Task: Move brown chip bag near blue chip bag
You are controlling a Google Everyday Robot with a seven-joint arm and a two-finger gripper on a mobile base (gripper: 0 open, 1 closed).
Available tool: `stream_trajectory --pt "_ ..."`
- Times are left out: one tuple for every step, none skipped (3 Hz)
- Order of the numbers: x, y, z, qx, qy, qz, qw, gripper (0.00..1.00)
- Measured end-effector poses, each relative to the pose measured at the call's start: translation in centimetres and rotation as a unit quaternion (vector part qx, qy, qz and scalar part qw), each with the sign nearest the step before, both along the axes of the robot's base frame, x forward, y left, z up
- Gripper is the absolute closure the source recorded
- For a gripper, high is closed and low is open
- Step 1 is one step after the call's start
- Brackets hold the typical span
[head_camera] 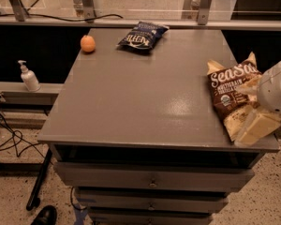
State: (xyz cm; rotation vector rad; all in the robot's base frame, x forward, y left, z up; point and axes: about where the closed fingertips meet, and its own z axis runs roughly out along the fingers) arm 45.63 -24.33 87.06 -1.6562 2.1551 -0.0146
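The brown chip bag (pixel 230 96), brown and cream with white "SeaSalt" lettering, lies at the right edge of the grey table (pixel 131 97). My gripper (pixel 251 122), on a white rounded wrist, comes in from the right and lies over the bag's lower right part, near the table's front right corner. The blue chip bag (pixel 141 36), small and dark navy, lies at the far middle of the table, well apart from the brown bag and the gripper.
An orange (pixel 87 43) sits at the far left of the table, left of the blue bag. A pump bottle (pixel 29 77) stands on a low ledge to the left. Drawers (pixel 152 179) are below the tabletop. Cables (pixel 9 135) lie on the floor at left.
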Motion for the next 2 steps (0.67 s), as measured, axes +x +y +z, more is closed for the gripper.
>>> stream_trajectory --pt "-0.13 0.07 -1.52 0.000 0.001 0.020 0.9998 0.41" --pt "-0.44 -0.16 -2.19 -0.003 0.001 0.032 0.9995 0.64"
